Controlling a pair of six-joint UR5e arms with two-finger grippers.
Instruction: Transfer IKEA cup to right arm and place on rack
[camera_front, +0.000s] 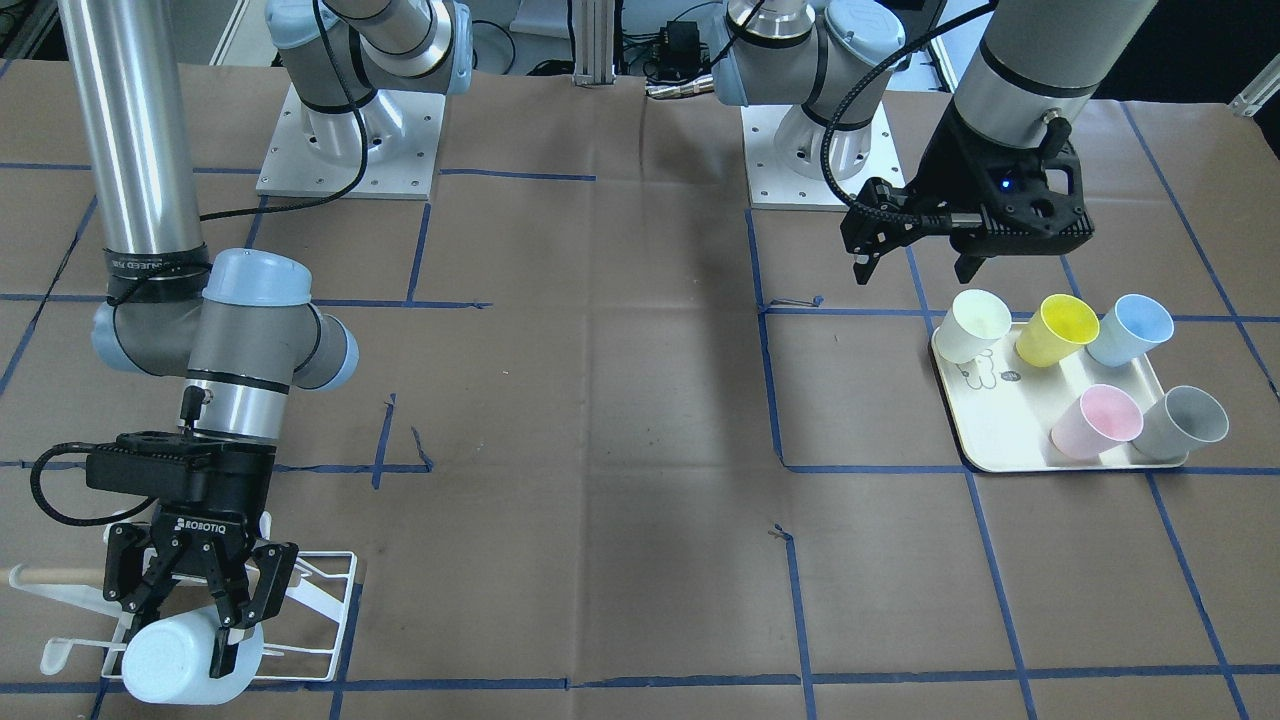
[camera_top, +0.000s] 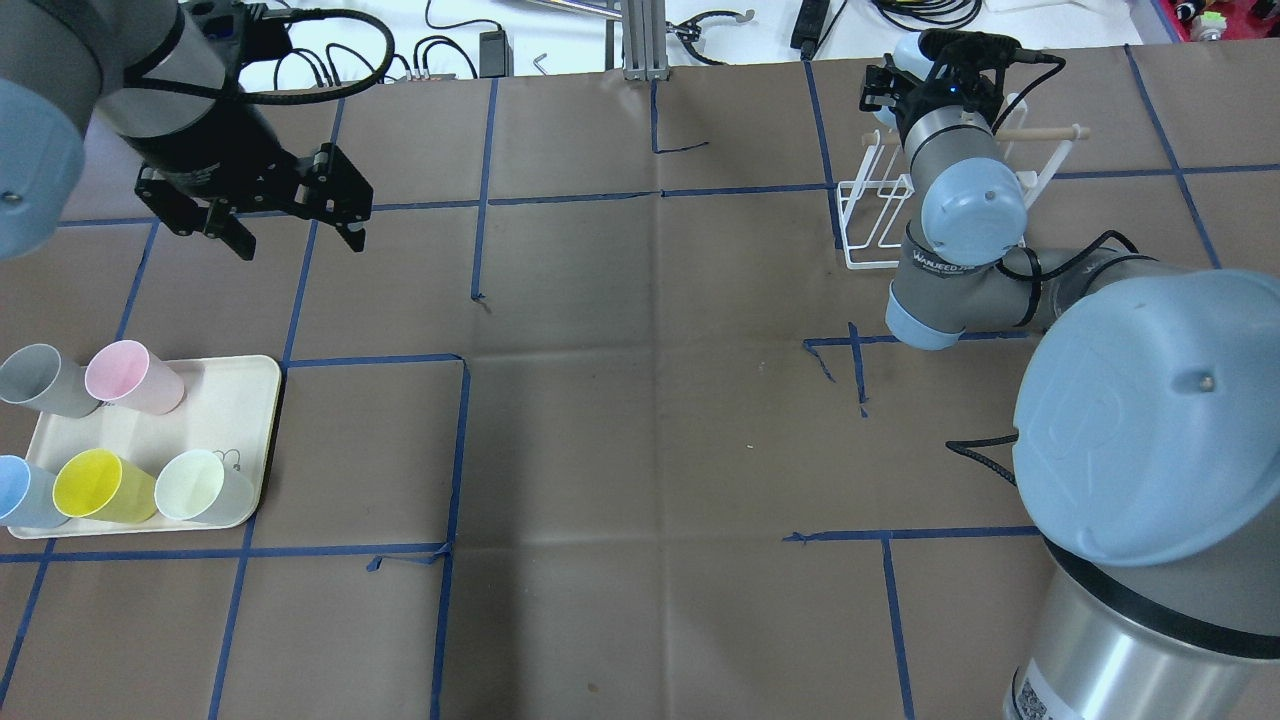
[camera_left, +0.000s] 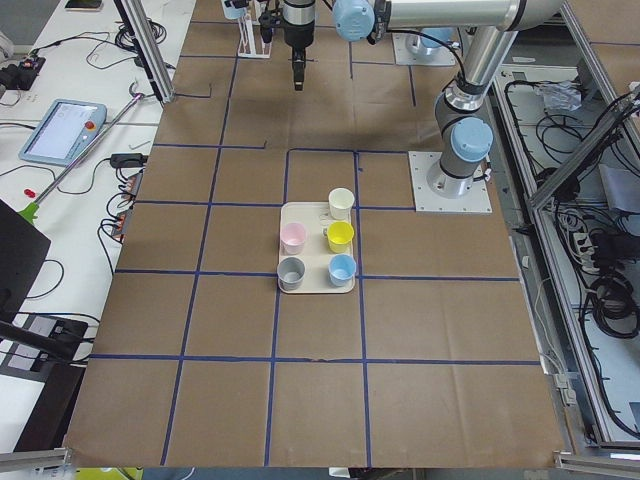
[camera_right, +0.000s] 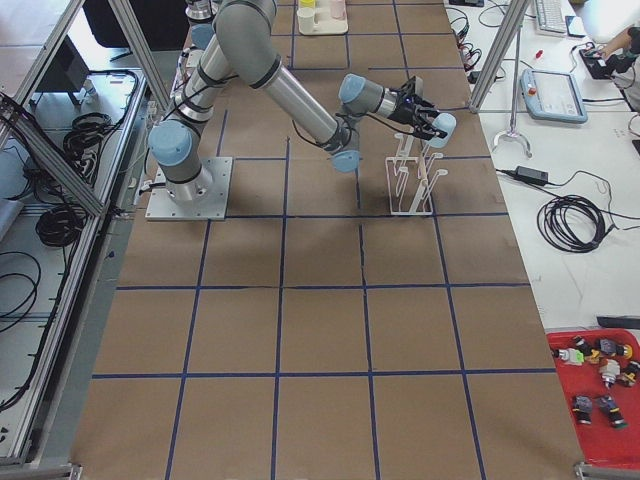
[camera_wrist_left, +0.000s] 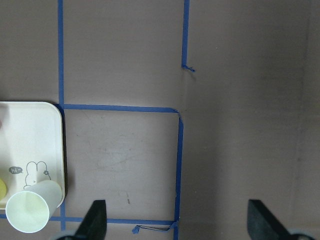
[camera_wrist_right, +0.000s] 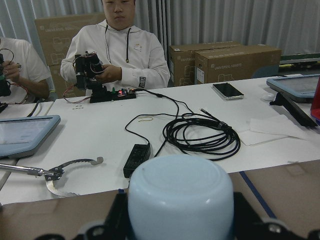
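My right gripper (camera_front: 175, 640) is opening to let go of a pale blue IKEA cup (camera_front: 190, 662) on its side just over the white wire rack (camera_front: 322, 600) with its wooden dowel. In the right wrist view the cup's base (camera_wrist_right: 180, 200) fills the space between the fingers. From overhead the right arm covers most of the rack (camera_top: 870, 225). The exterior right view shows the cup (camera_right: 443, 126) above the rack (camera_right: 410, 180). My left gripper (camera_front: 915, 272) is open and empty, raised above the table beside the cream tray (camera_front: 990, 430); its fingertips (camera_wrist_left: 95, 220) show wide apart.
The cream tray (camera_top: 220, 420) holds several cups standing upright: cream (camera_front: 972, 325), yellow (camera_front: 1058, 330), blue (camera_front: 1130, 330), pink (camera_front: 1097, 420) and grey (camera_front: 1185, 422). Blue tape lines grid the brown table. People sit at a white desk beyond the rack's end of the table.
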